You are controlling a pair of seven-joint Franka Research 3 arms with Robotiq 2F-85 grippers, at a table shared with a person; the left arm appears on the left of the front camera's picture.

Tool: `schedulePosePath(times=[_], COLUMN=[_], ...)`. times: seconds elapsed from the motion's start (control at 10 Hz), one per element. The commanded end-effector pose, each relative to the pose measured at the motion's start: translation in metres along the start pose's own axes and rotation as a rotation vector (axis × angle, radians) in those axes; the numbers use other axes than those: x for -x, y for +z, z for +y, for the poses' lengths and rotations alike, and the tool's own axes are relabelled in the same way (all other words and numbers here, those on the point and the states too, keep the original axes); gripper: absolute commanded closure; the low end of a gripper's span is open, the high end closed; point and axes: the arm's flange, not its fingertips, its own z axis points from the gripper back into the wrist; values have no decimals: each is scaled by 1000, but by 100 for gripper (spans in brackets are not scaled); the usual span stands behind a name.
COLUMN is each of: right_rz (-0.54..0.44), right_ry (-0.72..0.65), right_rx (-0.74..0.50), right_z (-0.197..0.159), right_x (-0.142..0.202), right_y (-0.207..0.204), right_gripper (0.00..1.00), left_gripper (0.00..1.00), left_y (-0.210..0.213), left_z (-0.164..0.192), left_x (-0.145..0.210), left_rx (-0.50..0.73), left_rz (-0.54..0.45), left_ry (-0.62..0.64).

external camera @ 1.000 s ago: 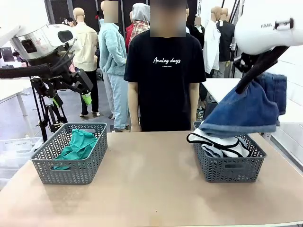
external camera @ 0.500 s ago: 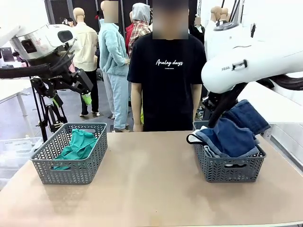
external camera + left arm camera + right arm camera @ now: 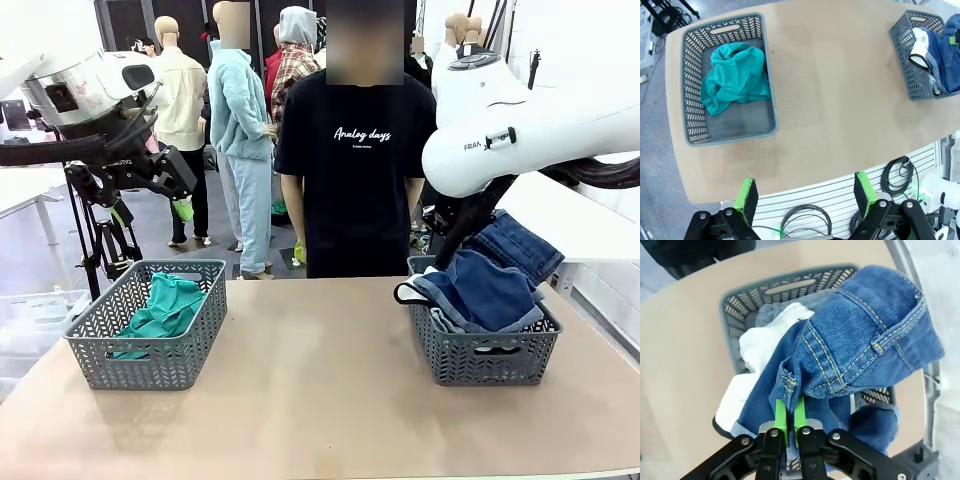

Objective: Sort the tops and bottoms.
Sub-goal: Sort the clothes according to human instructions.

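Observation:
The teal-green top (image 3: pixel 165 305) lies crumpled in the left grey basket (image 3: pixel 105 350), also seen in the left wrist view as the top (image 3: pixel 735 75). The bottoms are piled in the right basket (image 3: pixel 480 362): mid-blue denim shorts (image 3: pixel 865 340) on top, white shorts with black trim (image 3: pixel 762 350) beneath, and pale grey-blue denim (image 3: pixel 771 314) at the far side. My right gripper (image 3: pixel 790 415) is shut on a fold of the denim shorts (image 3: pixel 490 290), which rest on the pile. High above the table's left end, my left gripper (image 3: pixel 805 194) stands open and holds nothing.
A person in a black T-shirt (image 3: pixel 355 170) stands at the far edge of the table, hands down. The tan tabletop (image 3: pixel 320 380) lies bare between the two baskets. My right arm's white body (image 3: pixel 520 130) hangs over the right basket.
My right arm has come down and left, lowering the denim shorts from above the right basket onto the pile inside. The left arm has stayed still.

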Motion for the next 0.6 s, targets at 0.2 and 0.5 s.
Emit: schedulePosePath(times=[0.2,0.5], right_rz=[82,240], right_ry=[0,-20], right_rx=[-64,-105], right_z=[-13,-15], right_x=[-21,-17], right_y=[-46,-102], right_gripper=[100,100], left_gripper=[0,0], left_y=[1,1], left_z=[2,2], left_x=[0,0], left_rx=[17,17], left_rz=[2,2], left_ry=[-7,-7])
